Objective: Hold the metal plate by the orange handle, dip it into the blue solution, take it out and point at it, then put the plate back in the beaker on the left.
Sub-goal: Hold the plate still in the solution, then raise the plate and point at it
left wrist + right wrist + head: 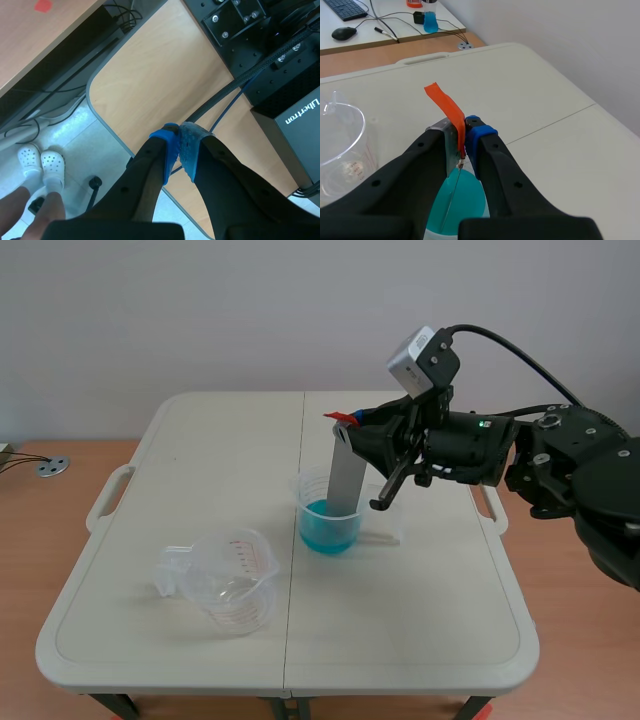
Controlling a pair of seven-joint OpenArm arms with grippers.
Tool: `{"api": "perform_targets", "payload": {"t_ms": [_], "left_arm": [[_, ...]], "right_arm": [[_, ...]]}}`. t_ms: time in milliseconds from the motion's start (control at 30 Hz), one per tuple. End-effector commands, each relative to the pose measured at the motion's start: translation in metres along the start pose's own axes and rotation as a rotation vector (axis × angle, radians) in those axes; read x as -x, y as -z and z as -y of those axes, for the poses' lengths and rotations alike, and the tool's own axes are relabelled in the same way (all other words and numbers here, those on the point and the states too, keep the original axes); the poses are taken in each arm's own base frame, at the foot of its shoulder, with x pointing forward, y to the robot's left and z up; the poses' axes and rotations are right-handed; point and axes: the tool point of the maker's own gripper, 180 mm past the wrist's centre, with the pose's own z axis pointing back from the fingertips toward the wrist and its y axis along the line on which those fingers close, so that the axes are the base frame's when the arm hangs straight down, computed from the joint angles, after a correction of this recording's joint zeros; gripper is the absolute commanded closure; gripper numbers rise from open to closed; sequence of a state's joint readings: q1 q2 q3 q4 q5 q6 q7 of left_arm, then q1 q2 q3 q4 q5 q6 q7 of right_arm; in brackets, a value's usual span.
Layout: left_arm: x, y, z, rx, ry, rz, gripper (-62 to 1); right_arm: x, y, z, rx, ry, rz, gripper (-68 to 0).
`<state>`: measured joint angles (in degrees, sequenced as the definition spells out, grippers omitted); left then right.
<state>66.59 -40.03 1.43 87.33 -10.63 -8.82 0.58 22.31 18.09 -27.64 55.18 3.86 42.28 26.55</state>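
Note:
The grey metal plate [346, 478] stands upright with its lower end in the blue solution inside a clear beaker [330, 512] at the table's middle. My right gripper [350, 426] is shut on the plate's top, where the orange handle [345, 419] sticks out. In the right wrist view the orange handle [446, 107] rises between my fingers, with the plate's edge [451, 195] running down into the blue solution [462, 200]. An empty clear beaker [228, 580] stands at the left front. My left gripper [179, 146] is off the table, shut on nothing.
The empty beaker's rim [337, 135] shows beside my right gripper. Far off, a desk holds a mouse [343, 33] and a bottle of blue liquid [430, 17]. Under my left gripper lie a wooden desk [165, 90], black equipment [280, 75], and a person's white shoes [42, 165].

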Motion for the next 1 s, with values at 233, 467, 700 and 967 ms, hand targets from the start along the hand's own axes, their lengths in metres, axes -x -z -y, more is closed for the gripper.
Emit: {"api": "perform_targets", "payload": {"t_ms": [233,467,700,967], "left_arm": [[-0.005,0.0,0.0,-0.001,-0.009,0.021,-1.9],[-0.005,0.0,0.0,-0.001,-0.009,0.02,-1.9],[-0.011,-0.002,-0.012,-0.033,-0.028,0.042,-1.9],[-0.038,-0.026,-0.093,-0.243,-0.127,0.142,-1.9]], "right_arm": [[-0.04,0.002,0.009,-0.004,-0.074,0.086,-1.3],[-0.059,-0.002,0.015,0.006,-0.126,0.116,-1.3],[-0.074,-0.003,0.018,0.017,-0.161,0.136,-1.3],[-0.092,-0.004,0.015,0.008,-0.197,0.162,-1.3]]}}
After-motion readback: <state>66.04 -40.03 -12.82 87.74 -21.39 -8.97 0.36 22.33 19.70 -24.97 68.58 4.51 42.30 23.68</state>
